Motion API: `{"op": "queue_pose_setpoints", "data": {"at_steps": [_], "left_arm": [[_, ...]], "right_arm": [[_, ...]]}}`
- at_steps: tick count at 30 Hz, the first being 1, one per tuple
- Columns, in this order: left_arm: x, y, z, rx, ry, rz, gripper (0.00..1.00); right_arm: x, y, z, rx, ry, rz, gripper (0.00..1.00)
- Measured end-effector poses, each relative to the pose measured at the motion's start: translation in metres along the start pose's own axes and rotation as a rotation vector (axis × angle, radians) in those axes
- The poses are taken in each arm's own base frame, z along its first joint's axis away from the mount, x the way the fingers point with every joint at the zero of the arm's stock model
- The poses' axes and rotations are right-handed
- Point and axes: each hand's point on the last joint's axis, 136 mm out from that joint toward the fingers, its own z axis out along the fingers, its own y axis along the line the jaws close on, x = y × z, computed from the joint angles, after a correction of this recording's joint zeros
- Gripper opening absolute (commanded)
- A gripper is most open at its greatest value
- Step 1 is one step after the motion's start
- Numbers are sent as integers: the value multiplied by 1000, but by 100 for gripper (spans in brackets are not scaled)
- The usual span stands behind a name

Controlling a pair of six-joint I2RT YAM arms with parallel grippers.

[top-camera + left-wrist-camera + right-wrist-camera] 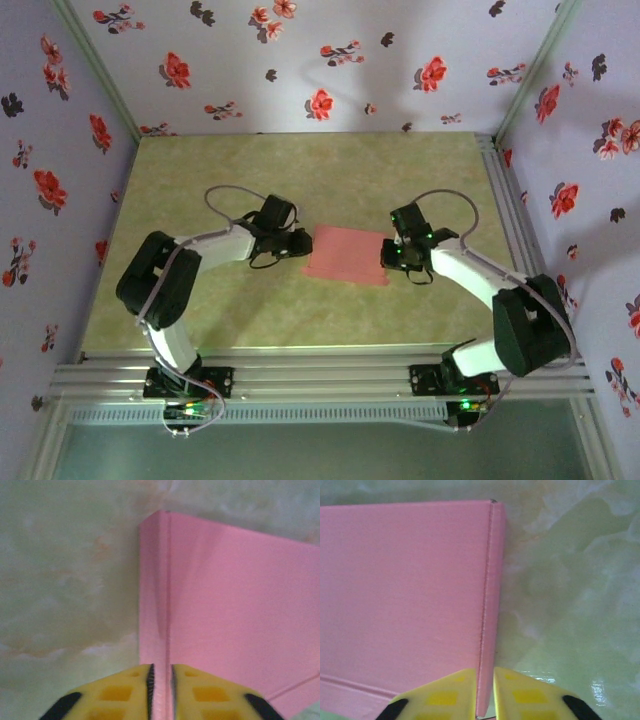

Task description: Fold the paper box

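Observation:
The paper box (347, 254) lies as a flat pink rectangle in the middle of the table, between the two arms. My left gripper (303, 243) is at its left end, and in the left wrist view the yellow fingers (125, 692) are closing above the raised side wall of the paper box (240, 605). My right gripper (388, 257) is at the right end. There its yellow fingers (445, 695) are closing above the upright right wall of the paper box (405, 590), whose lower edge shows between them.
The green marbled table top (300, 170) lies bare behind and in front of the box. Aluminium rails (320, 375) run along the near edge and up the right side. Floral walls enclose the space on three sides.

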Motion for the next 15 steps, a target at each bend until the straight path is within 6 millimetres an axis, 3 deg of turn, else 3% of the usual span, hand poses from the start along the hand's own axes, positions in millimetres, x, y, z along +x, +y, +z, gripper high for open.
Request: {"op": "queue_pose_setpoints", "data": {"at_steps": [5, 15], "left_arm": [[-1, 7, 8, -23, 5, 12, 0], [-18, -4, 5, 13, -42, 42, 0]], "right_arm": [[-5, -4, 8, 19, 17, 3, 3], [-22, 5, 5, -10, -19, -2, 0]]}}
